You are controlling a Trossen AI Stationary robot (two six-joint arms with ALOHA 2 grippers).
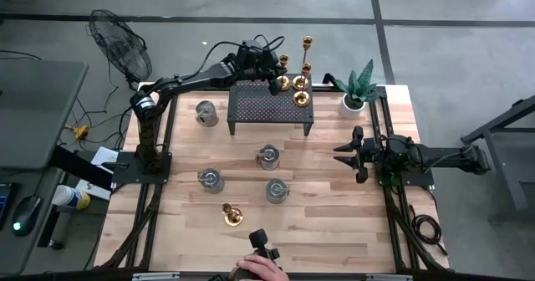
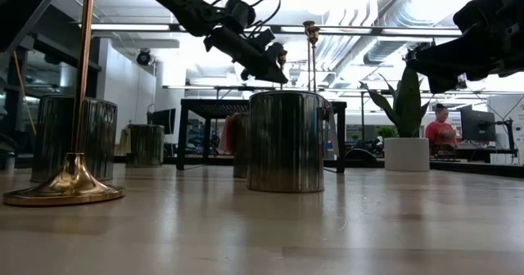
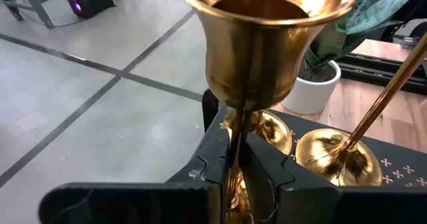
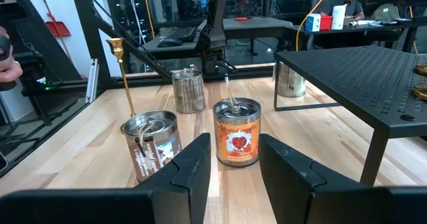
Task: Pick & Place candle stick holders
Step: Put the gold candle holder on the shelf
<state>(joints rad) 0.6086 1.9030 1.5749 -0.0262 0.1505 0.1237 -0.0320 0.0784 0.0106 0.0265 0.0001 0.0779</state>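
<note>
Left claw (image 3: 237,177) grips a brass candlestick (image 3: 263,44) above the black perforated rack (image 1: 272,107) on the wooden table (image 1: 334,206)

A wooden bench (image 1: 334,197) carries a black perforated metal stand (image 1: 271,108) near its far edge, and just beside that stand's right end sits a white pot with a spiky green plant (image 1: 354,93). Four small metal tins stand on the boards: one (image 1: 206,113) left of the stand, one (image 1: 267,156) in front of it, and two nearer the front, (image 1: 210,179) and (image 1: 277,190) (the right wrist view shows a red-and-orange label on one (image 4: 237,132)). Off the bench's far left corner, a black wire fan (image 1: 119,44) stands on the grey floor.
</note>
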